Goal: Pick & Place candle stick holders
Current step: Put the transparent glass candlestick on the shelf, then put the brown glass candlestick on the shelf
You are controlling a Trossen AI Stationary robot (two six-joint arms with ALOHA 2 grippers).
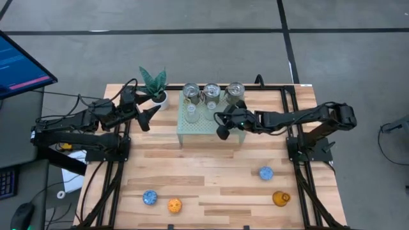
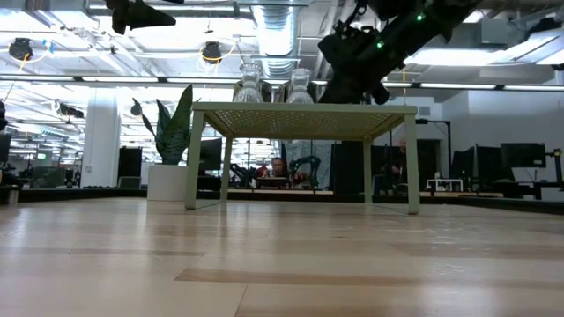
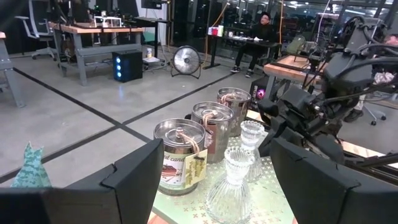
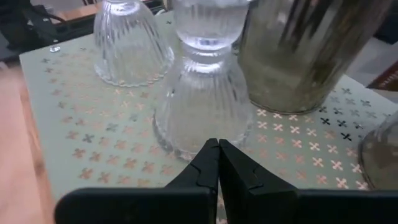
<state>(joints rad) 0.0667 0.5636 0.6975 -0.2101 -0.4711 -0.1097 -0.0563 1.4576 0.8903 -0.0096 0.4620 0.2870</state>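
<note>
Glass holder [image 4: 200, 99] near the stand's [image 1: 192, 131] middle is fragile and slippery; we grip its neck. Right gripper [image 4: 217, 163] closed, empty; left gripper [image 3: 211, 177] wide.

Bright even overhead lighting, ceiling lamps [image 2: 211, 53] glare in low view; soft shadows; nearest glass holder [image 4: 202, 93] blurred.

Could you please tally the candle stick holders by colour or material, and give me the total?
Silver candle tins (not holders): 3, on the pale green stand
Clear glass holders: 2, on the stand
Blue holders: 2, on the table
Orange holder: 1, on the table
Amber holder: 1, on the table
Total: 6
</note>
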